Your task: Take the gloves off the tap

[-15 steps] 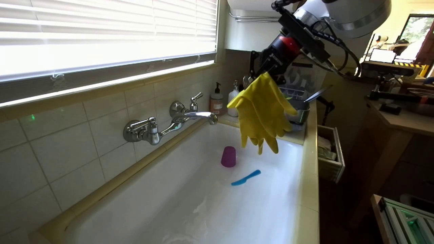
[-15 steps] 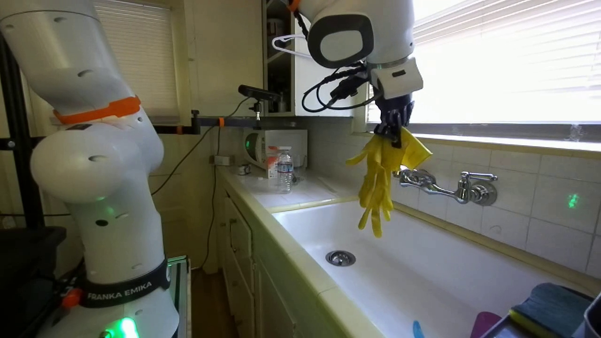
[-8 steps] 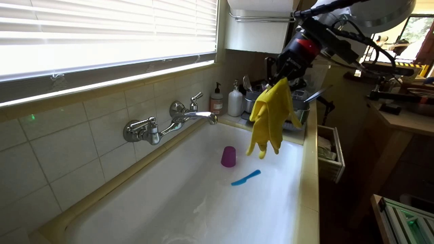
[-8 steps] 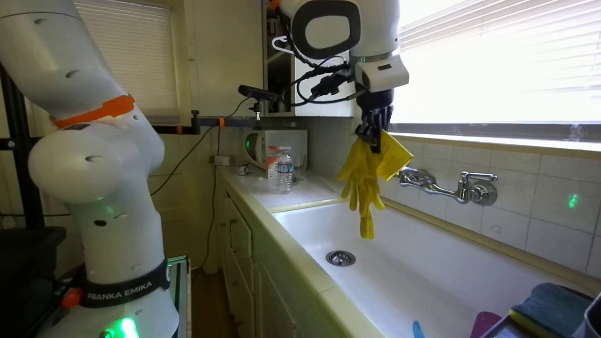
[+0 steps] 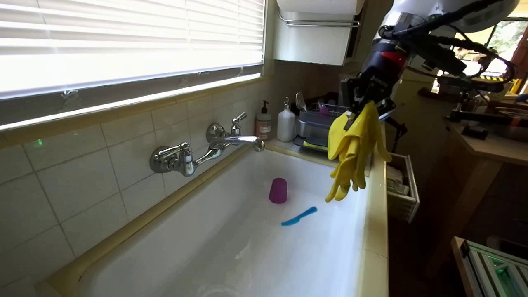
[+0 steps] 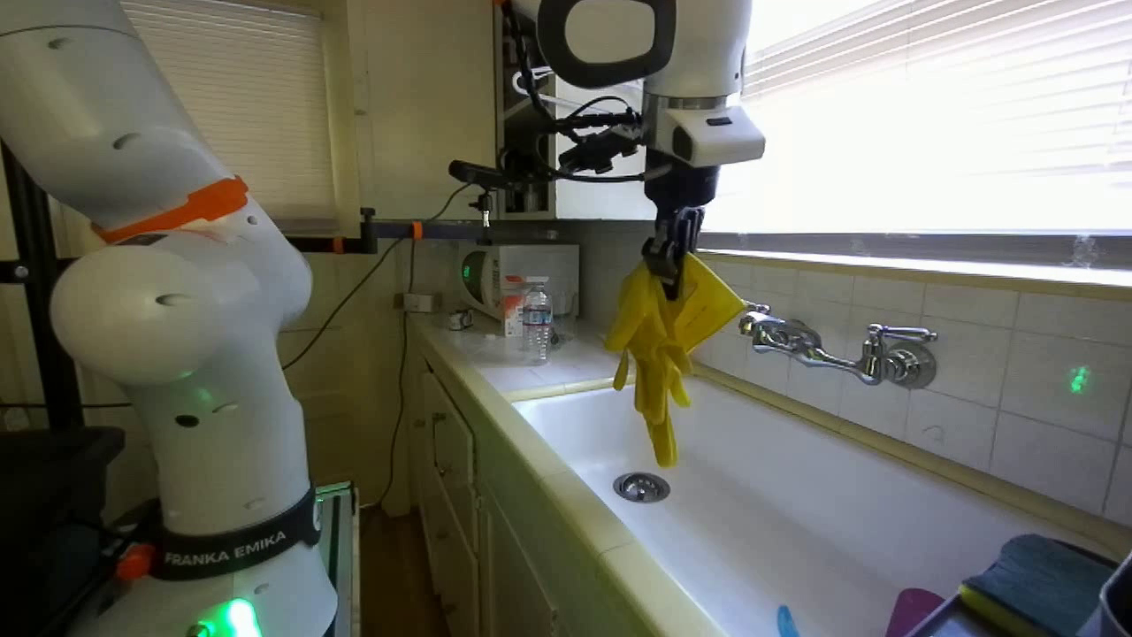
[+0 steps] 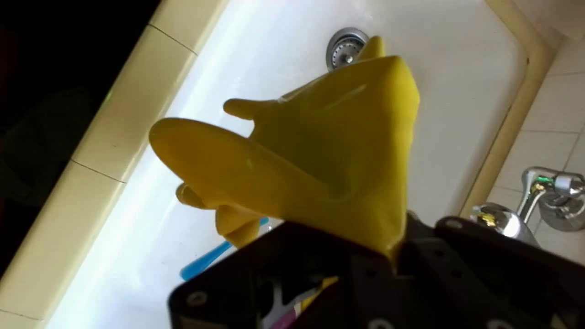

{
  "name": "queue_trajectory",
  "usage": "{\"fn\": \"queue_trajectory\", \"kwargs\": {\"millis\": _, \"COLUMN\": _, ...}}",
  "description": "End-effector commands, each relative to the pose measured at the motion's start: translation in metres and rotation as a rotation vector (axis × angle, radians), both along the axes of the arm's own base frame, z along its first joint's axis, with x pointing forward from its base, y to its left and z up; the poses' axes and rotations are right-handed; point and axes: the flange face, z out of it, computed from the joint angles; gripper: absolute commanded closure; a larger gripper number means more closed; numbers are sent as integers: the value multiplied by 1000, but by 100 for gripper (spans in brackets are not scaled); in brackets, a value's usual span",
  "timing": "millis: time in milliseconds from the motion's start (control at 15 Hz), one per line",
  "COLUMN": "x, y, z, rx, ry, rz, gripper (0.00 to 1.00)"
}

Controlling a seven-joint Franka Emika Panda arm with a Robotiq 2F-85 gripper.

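The yellow rubber gloves (image 5: 354, 152) hang down from my gripper (image 5: 350, 119) with their fingers dangling above the sink. They also show in an exterior view (image 6: 656, 345) and fill the middle of the wrist view (image 7: 320, 151). My gripper, seen too in an exterior view (image 6: 674, 276) and in the wrist view (image 7: 396, 256), is shut on the gloves near their cuffs. The chrome tap (image 5: 243, 140) on the tiled wall has nothing on it and stands apart from the gloves. It shows as well in an exterior view (image 6: 822, 354) and at the wrist view's right edge (image 7: 502, 221).
A purple cup (image 5: 278, 191) and a blue plastic knife (image 5: 299, 216) lie in the white sink (image 5: 198, 247). Soap bottles (image 5: 286, 125) and a dish rack (image 5: 319, 119) stand at the sink's end. An open drawer (image 5: 402, 187) juts out beside the counter. A water bottle (image 6: 536, 323) stands on the worktop.
My gripper has carried the gloves away from the tap towards the sink's front edge and slightly lower. The gloves have swung and turned. The tap, cup and knife have not moved.
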Motion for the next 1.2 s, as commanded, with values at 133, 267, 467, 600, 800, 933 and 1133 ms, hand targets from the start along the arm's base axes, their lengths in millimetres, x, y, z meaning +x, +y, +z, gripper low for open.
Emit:
{"fn": "queue_trajectory", "kwargs": {"millis": 133, "x": -19, "y": 4, "z": -13, "rx": 15, "ry": 119, "rz": 186, "gripper": 99}}
{"fn": "queue_trajectory", "kwargs": {"millis": 267, "x": -23, "y": 10, "z": -18, "rx": 23, "ry": 163, "rz": 249, "gripper": 99}}
{"fn": "queue_trajectory", "kwargs": {"millis": 467, "x": -30, "y": 15, "z": -28, "rx": 33, "ry": 248, "rz": 305, "gripper": 99}}
{"fn": "queue_trajectory", "kwargs": {"millis": 600, "x": -35, "y": 18, "z": -34, "rx": 43, "ry": 302, "rz": 330, "gripper": 99}}
{"fn": "queue_trajectory", "kwargs": {"millis": 800, "x": -44, "y": 22, "z": -39, "rx": 38, "ry": 343, "rz": 342, "gripper": 99}}
{"fn": "queue_trajectory", "kwargs": {"millis": 933, "x": -46, "y": 21, "z": -43, "rx": 35, "ry": 376, "rz": 339, "gripper": 99}}
{"fn": "queue_trajectory", "kwargs": {"millis": 1133, "x": -47, "y": 20, "z": -50, "rx": 34, "ry": 421, "rz": 340, "gripper": 99}}
